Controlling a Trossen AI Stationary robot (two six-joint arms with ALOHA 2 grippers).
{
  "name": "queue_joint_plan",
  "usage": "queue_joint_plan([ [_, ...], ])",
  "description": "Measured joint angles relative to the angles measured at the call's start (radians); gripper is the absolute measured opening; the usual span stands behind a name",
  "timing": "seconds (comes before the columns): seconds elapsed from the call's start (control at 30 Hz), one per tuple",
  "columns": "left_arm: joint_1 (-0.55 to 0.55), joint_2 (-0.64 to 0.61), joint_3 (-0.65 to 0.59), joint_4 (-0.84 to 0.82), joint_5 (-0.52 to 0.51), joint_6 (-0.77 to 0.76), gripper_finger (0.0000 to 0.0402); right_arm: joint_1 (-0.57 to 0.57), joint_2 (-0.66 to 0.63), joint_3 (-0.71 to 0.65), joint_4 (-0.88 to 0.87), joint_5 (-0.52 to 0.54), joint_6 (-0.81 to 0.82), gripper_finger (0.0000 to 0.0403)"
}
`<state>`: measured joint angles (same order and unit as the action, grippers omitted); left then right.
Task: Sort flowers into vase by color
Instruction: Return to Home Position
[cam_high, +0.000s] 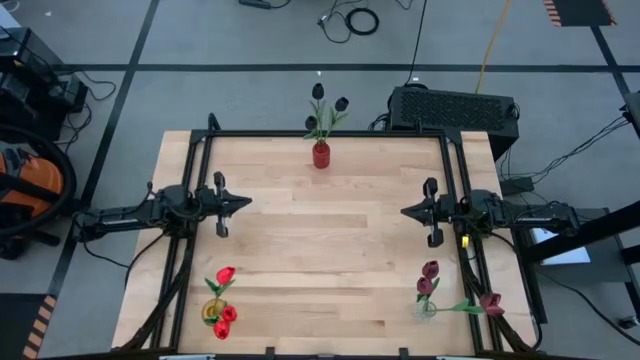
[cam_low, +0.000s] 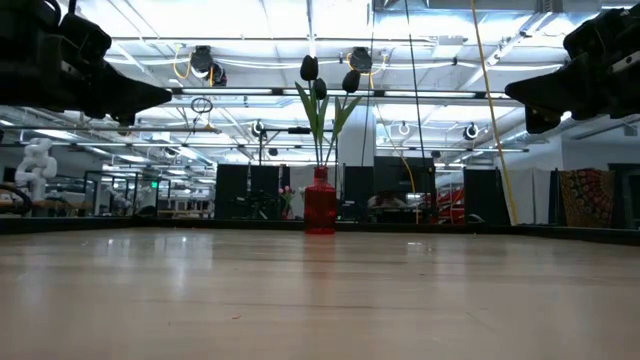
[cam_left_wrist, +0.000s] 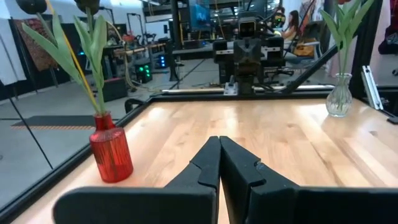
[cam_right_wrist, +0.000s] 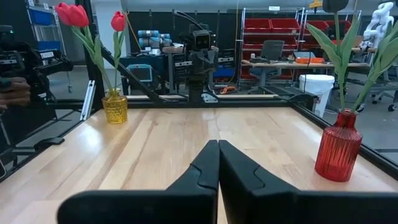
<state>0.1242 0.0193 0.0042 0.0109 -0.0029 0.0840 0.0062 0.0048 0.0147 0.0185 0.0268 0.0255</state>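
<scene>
Three vases stand on the wooden table. A red vase (cam_high: 320, 155) at the middle of the far edge holds black tulips (cam_high: 328, 104); it also shows in the low view (cam_low: 320, 205). A yellow vase (cam_high: 214, 311) near the left near corner holds red tulips (cam_high: 224, 274). A clear vase (cam_high: 427, 308) near the right near corner holds maroon tulips (cam_high: 429, 270), and one maroon tulip (cam_high: 491, 303) leans far out toward the right edge. My left gripper (cam_high: 247, 203) hovers shut at mid-left, and my right gripper (cam_high: 404, 211) hovers shut at mid-right; they point at each other.
A black metal frame (cam_high: 330, 134) runs along the table's far edge and down both sides. The wide middle of the table between the grippers is bare wood (cam_high: 325, 240). A black box (cam_high: 452, 108) sits behind the far right corner.
</scene>
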Motion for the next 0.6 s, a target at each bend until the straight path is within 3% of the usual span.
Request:
queue_joint_plan([
  [0.6,0.0,0.0,0.0,-0.002,0.0,-0.001,0.001,0.002,0.026,0.0,0.0,-0.007,0.061,0.0],
])
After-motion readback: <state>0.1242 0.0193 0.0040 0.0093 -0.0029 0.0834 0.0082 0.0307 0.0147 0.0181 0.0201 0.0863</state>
